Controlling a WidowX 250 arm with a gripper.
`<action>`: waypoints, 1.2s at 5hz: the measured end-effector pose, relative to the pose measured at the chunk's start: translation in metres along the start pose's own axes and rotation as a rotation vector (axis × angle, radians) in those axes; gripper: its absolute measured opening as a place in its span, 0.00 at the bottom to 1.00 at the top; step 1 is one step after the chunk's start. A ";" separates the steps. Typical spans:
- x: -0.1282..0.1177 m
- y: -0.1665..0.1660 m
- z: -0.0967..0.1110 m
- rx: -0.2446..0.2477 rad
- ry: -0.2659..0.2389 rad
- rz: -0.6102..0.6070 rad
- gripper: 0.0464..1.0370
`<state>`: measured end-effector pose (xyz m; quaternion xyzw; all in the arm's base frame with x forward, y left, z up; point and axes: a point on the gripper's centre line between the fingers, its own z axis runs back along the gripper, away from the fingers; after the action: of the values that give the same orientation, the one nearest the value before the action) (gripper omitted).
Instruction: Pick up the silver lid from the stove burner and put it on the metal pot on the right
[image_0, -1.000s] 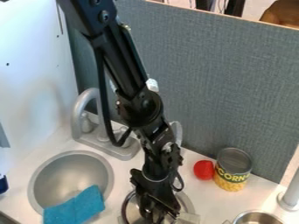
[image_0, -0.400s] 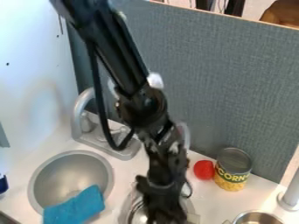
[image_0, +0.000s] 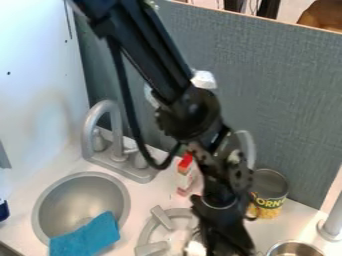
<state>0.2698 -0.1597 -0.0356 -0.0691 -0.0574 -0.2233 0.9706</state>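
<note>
Well to the right of the sink (image_0: 83, 197), at the bottom of my view, the gripper (image_0: 228, 246) hangs low over the work surface. I cannot tell from here how the jaws stand or whether they hold anything. Nearest to it is a shiny metal thing (image_0: 196, 248), also right of the sink, just beside the gripper on the side toward the basin. Between the sink and the gripper I see a round grey burner (image_0: 161, 218). A red and white container (image_0: 184, 178) stands to the right of the sink, up behind the burner. The corn can (image_0: 270, 186) is farther right of the sink, partly behind my arm (image_0: 163, 57). A blue cloth (image_0: 87, 238) hangs over the sink's near rim, and the faucet (image_0: 89, 131) rises behind the sink.
</note>
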 end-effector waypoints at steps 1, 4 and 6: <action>0.025 -0.028 -0.006 -0.037 -0.010 -0.053 0.28; 0.048 -0.055 -0.012 -0.012 -0.022 -0.143 0.28; 0.052 -0.055 -0.010 -0.005 -0.028 -0.143 0.28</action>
<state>0.2925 -0.2325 -0.0323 -0.0705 -0.0750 -0.2912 0.9511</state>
